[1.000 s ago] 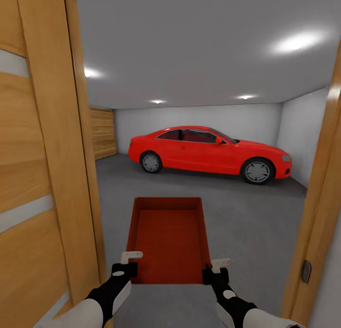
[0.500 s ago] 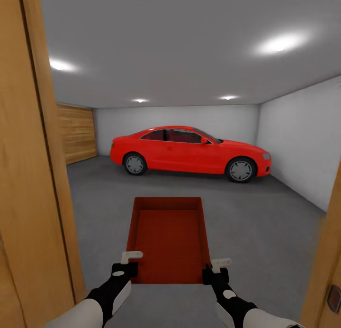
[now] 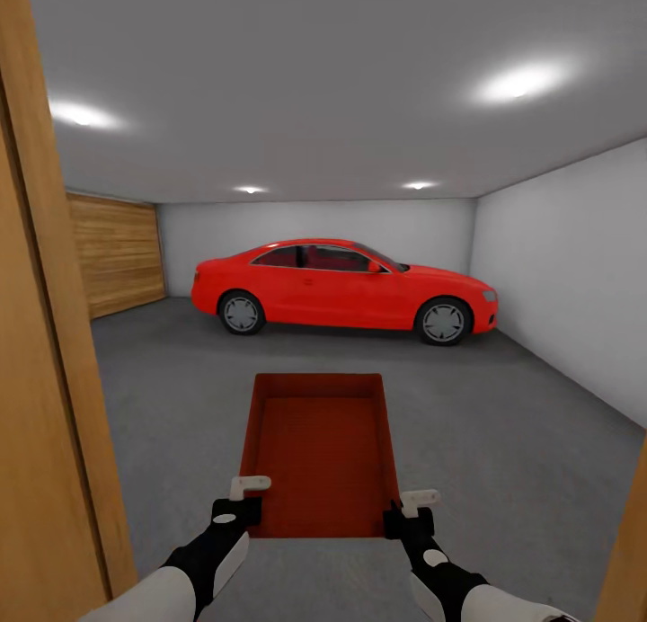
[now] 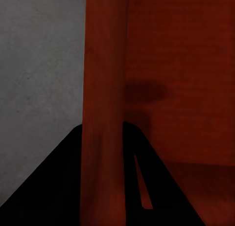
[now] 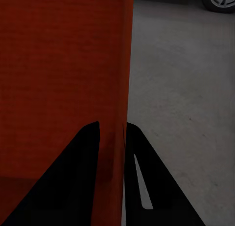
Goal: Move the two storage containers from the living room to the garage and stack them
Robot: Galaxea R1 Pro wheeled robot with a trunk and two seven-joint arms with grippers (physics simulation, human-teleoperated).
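Between both grippers, shallow orange-red container (image 3: 322,451)

I see the storage container (image 3: 323,451) straight ahead of me, carried above the floor (image 3: 503,424) between my two hands. My left hand (image 3: 239,500) is at its near left corner, my right hand (image 3: 412,510) at its near right corner, each with a side wall between its fingers. Beyond the container, the car (image 3: 341,285) stands crosswise before the back wall (image 3: 314,222). A plank door (image 3: 112,258) lies on the left side, a side wall (image 3: 566,271) on the right. A door frame (image 3: 45,406) is close at my left.
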